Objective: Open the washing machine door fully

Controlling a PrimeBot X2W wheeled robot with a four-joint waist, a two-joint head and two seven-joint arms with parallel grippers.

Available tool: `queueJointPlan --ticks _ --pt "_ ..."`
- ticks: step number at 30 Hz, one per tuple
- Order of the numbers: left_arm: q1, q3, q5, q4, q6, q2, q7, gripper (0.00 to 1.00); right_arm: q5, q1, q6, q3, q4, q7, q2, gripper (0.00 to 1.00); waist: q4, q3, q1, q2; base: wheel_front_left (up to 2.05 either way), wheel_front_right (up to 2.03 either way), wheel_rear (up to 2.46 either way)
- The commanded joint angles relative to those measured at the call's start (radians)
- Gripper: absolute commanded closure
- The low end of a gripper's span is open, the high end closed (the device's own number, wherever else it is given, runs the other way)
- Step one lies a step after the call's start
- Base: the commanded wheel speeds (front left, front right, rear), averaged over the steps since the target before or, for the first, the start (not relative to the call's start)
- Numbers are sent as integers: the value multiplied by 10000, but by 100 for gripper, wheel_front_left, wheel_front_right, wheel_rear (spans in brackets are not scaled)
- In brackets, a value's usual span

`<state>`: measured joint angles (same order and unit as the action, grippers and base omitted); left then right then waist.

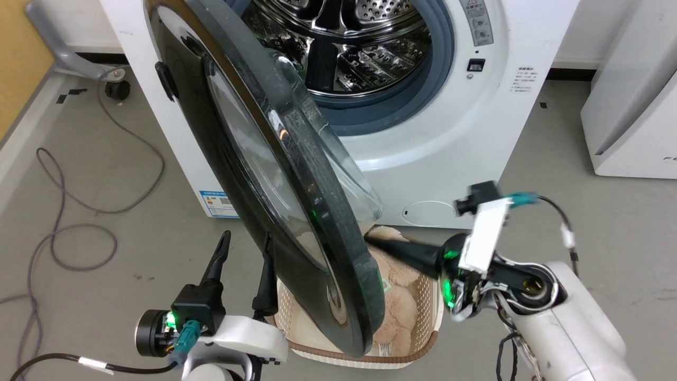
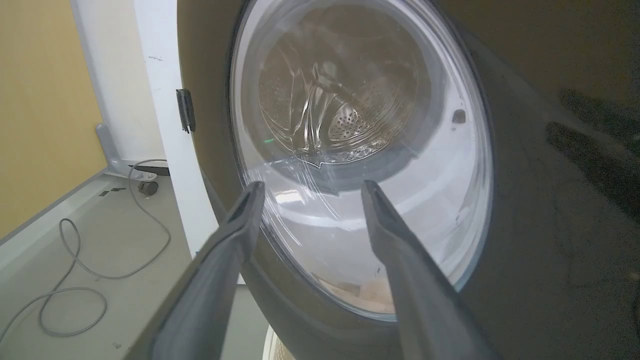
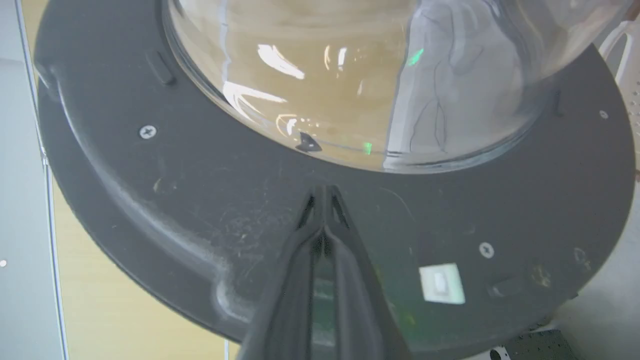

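Observation:
The washing machine [image 1: 449, 132] stands with its steel drum [image 1: 349, 42] exposed. Its glossy black door [image 1: 328, 233] is swung partway out, edge-on to my head view, the glass bowl [image 1: 359, 180] bulging toward the machine. My left gripper [image 1: 247, 238] is open just outside the door's outer face; in the left wrist view its gripper [image 2: 311, 187] points at the window [image 2: 360, 150]. My right gripper [image 1: 378, 244] is shut on nothing. Its gripper tips [image 3: 325, 192] rest against the door's inner dark frame [image 3: 200, 200] below the bowl [image 3: 350, 75].
A white basket [image 1: 423, 317] holding a tan plush toy [image 1: 396, 296] sits on the floor under the door's lower edge. A grey cable [image 1: 69, 233] loops on the floor at left. A white appliance [image 1: 634, 106] stands at right, a castor [image 1: 116, 89] at upper left.

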<state>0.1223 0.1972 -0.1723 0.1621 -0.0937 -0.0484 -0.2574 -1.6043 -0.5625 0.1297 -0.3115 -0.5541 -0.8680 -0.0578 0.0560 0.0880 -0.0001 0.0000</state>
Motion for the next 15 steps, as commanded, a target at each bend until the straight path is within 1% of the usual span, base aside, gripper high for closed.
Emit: queueJointPlan --ticks 1,3,4,5,6,8,11,15 --pt "-129 -62 -25 20 -23 -18 -44 0 4 288 10 179 196 693 53 100 -27 -30 1 0 0 0 0" --pt "-136 -93 -39 26 -41 -18 -44 0 269 511 10 421 288 1790 59 99 -61 -28 1 0 0 0 0" --pt "-131 -96 -53 32 -46 -18 -44 0 450 654 10 548 320 2379 60 74 -69 -29 1 0 0 0 0" --pt "-128 -100 -73 33 -52 -18 -44 0 539 821 10 710 342 2928 62 23 -85 -37 1 0 0 0 0" --pt "-134 -109 -96 29 -60 -18 -44 0 592 992 10 881 349 3465 64 0 -107 -45 1 0 0 0 0" --pt "-157 -119 -116 44 -73 -18 -44 0 741 1359 10 1246 394 4613 67 0 -138 -75 1 0 0 0 0" --pt "-231 -155 -124 93 -74 -18 -44 0 292 1937 10 1909 236 6009 71 0 -207 -176 1 0 0 0 0" --pt "-331 -215 -89 164 -41 -18 -44 0 208 2647 10 2732 392 8009 73 0 -280 -297 1 0 0 0 0"
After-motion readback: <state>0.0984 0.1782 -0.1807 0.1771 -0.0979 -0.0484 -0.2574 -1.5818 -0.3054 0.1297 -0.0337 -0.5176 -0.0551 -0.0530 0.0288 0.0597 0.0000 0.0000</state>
